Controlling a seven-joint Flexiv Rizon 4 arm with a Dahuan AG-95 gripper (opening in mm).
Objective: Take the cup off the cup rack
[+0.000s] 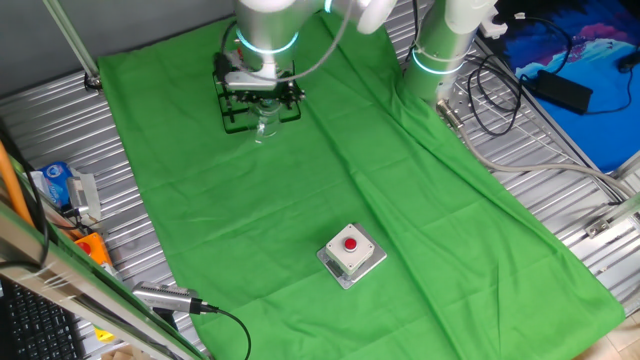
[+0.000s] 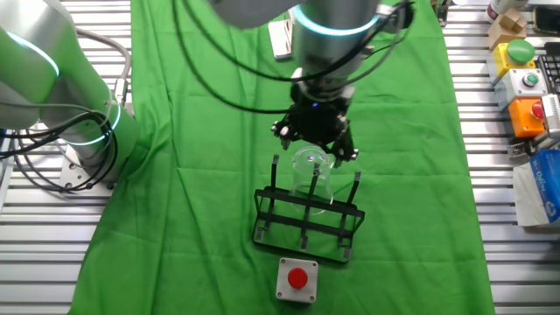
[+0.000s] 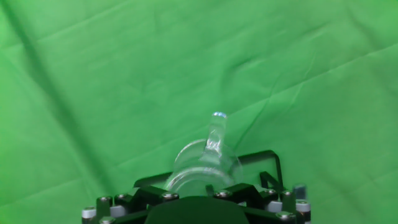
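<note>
Green cloth (image 1: 300,210) covering one slatted table. Items, left to right in one fixed view: one black cup rack (image 1: 262,110) beneath one gripper (image 1: 262,93), finger state indeterminate; one glass cup (image 1: 265,126) on the rack; one red-button box (image 1: 351,256), well apart.

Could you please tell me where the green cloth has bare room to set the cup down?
The widest bare patch lies between the cup rack and the red-button box. It is crowded at the rack itself, where the gripper sits over the cup.
</note>
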